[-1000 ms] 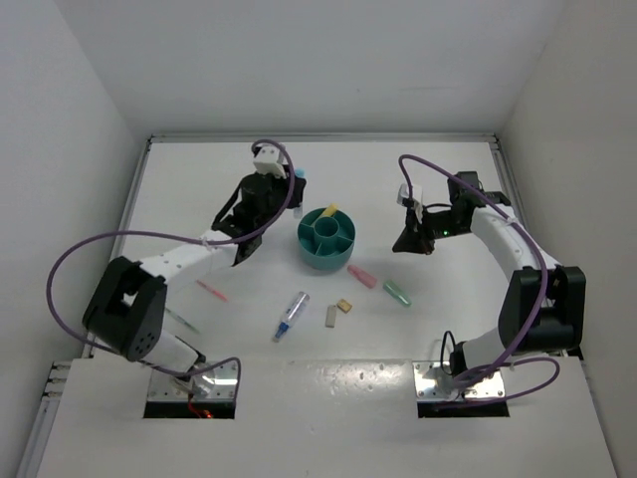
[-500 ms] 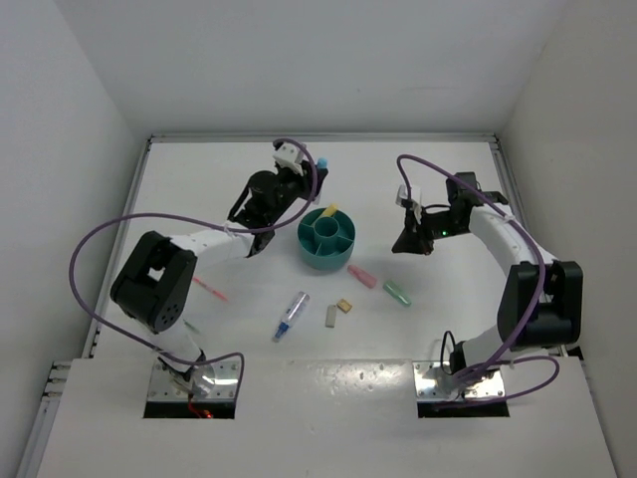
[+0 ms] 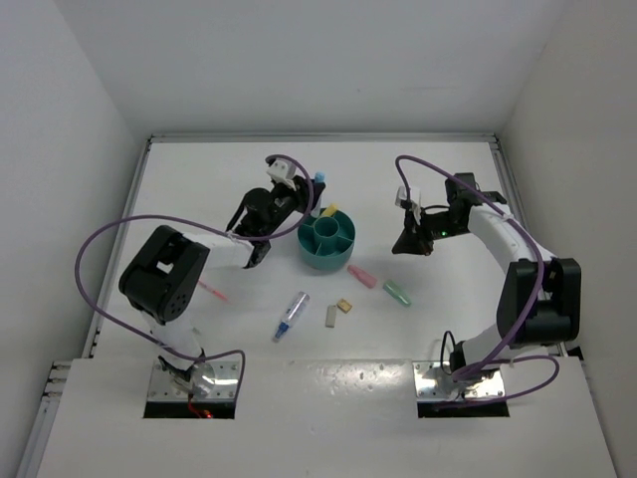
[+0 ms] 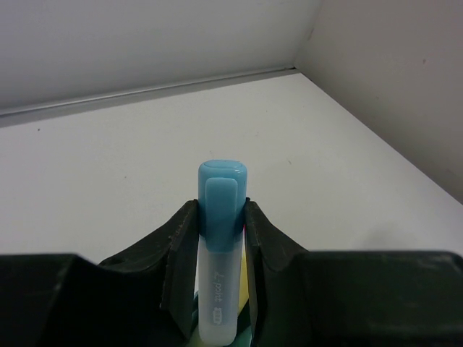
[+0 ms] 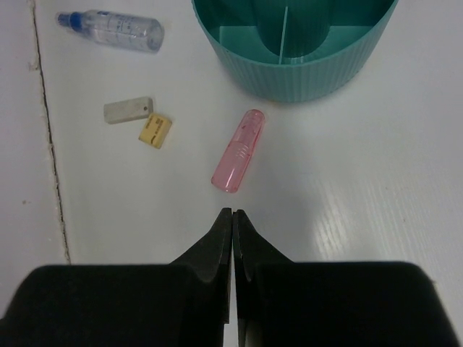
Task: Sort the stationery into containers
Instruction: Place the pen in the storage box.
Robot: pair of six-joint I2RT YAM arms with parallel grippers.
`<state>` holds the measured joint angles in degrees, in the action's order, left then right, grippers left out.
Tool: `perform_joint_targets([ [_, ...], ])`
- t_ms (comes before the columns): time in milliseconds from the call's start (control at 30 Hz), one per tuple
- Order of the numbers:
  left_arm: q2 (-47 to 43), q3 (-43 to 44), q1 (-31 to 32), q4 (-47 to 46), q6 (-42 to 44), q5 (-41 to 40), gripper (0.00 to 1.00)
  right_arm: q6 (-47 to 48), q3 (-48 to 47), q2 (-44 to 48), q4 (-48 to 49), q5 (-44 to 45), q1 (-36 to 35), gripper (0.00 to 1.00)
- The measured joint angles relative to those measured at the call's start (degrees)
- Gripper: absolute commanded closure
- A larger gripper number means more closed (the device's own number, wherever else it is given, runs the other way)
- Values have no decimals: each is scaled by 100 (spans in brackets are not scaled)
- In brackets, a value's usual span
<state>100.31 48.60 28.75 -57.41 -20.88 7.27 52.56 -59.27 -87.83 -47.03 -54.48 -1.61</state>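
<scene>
At the organiser's [image 3: 323,261] far-left rim, the left hand [image 4: 221,217] is clamped on the light-blue marker [image 3: 319,180], which stands cap-up between its fingers, off the table [image 3: 199,199]. To do the drop well, I judge the marker should be carried over a free outer compartment (not the one where the yellow marker [image 3: 331,210] leans). It should then be lowered until its tail is inside the wall, and only then released, so it cannot tip over the rim. The right hand [image 5: 232,217] hangs pressed shut with nothing in it, near the pink marker [image 5: 239,150]. The left wrist view shows the grip plainly but almost nothing of the organiser. The top view gives marker and rim together, yet hides the grip. Both the right wrist view and the top view show the inner partitions and the two erasers [image 5: 128,110] clearly.
</scene>
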Motion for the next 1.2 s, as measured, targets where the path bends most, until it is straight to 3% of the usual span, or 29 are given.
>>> perform_joint_targets([
  [733, 643, -673, -31, -1287, -369, 52, 100, 44, 0, -11, 0, 2, 0, 100],
  [1133, 673, -1078, -35, -1523, -522, 219, 100, 44, 0, -48, -2, 2, 0, 100],
  [1200, 673, -1115, -35, -1510, -527, 269, 92, 44, 0, -48, -2, 2, 0, 100],
])
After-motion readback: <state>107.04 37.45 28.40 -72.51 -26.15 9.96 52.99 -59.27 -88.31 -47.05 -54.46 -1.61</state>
